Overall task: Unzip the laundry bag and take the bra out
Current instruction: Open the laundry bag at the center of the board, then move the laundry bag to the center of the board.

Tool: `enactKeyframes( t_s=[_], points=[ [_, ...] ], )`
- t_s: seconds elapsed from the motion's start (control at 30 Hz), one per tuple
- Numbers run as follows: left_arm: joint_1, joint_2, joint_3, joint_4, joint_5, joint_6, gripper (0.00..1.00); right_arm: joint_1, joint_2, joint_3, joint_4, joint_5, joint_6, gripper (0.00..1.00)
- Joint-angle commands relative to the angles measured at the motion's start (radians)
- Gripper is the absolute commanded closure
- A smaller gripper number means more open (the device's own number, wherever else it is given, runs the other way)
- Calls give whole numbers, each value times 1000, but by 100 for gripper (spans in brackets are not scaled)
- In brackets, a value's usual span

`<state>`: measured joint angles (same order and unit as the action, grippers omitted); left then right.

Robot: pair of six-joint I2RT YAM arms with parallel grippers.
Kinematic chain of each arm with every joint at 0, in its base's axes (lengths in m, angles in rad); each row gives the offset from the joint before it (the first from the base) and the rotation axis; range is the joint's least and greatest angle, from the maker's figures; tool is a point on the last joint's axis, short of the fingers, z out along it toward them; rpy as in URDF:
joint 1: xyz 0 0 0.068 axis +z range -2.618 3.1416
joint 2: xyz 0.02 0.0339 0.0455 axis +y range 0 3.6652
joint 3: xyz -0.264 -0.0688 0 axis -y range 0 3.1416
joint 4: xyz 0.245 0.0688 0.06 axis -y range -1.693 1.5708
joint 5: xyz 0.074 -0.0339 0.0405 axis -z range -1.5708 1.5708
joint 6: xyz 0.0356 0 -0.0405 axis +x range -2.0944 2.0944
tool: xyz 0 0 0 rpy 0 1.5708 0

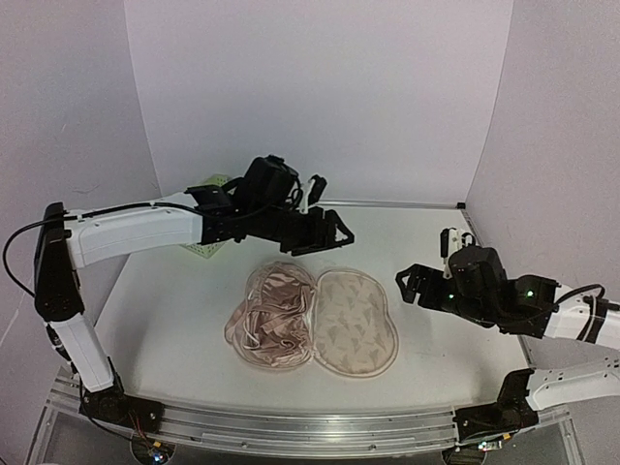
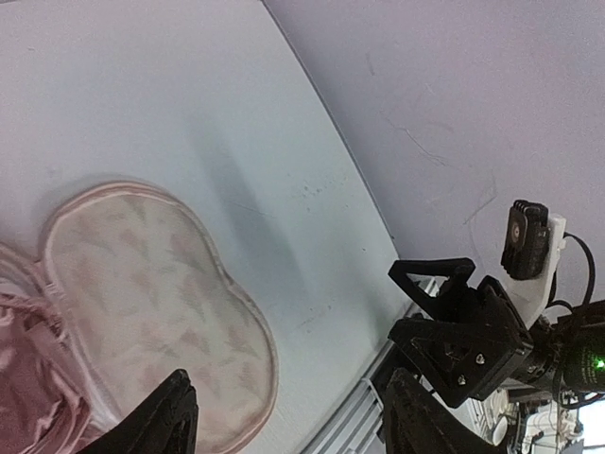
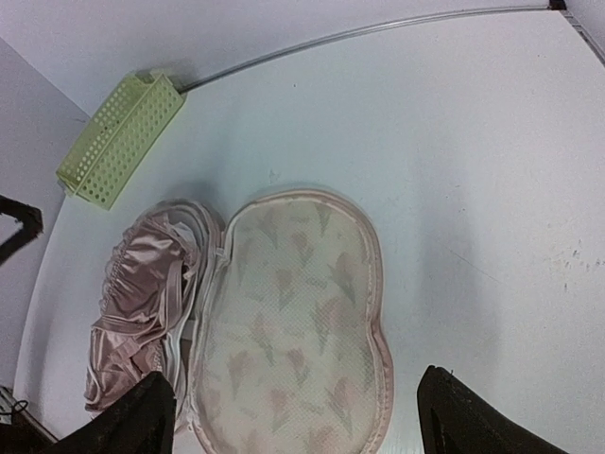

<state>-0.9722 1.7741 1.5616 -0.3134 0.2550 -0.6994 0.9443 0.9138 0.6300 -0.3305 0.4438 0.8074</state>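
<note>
The laundry bag (image 1: 356, 323) lies unzipped and spread flat on the table, its mesh-lined half facing up on the right. A pink satin bra (image 1: 274, 315) is heaped in the bag's left half. My left gripper (image 1: 341, 232) hovers above and behind the bag, open and holding nothing. In the left wrist view the left gripper (image 2: 293, 416) looks down past the bag's lid (image 2: 142, 303) and a corner of the bra (image 2: 24, 397). My right gripper (image 1: 407, 284) is open to the right of the bag. From the right wrist, the right gripper (image 3: 293, 416) frames the bag (image 3: 293, 322), with the bra (image 3: 142, 293) beside it.
A light green lattice basket (image 3: 118, 140) stands at the back left near the wall, half hidden behind the left arm, only part of the basket (image 1: 205, 248) showing from above. White walls close in the table at the back and sides. The right gripper's black fingers (image 2: 454, 322) show in the left wrist view.
</note>
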Motion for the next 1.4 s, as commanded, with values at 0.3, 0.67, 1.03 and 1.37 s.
enactKeyframes(
  t_s=[0.3, 0.67, 1.03, 1.37],
  points=[
    [163, -395, -426, -114, -310, -2, 31, 4, 331, 161, 97, -174, -49, 11],
    [267, -431, -660, -104, -342, -72, 55, 5, 477, 244, 102, -209, -46, 12],
    [280, -232, -659, -21, -273, -31, 97, 4, 567, 254, 90, -192, 3, 13],
    [283, -70, -617, 29, -205, -17, 100, 4, 556, 240, 80, -186, 3, 13]
  ],
)
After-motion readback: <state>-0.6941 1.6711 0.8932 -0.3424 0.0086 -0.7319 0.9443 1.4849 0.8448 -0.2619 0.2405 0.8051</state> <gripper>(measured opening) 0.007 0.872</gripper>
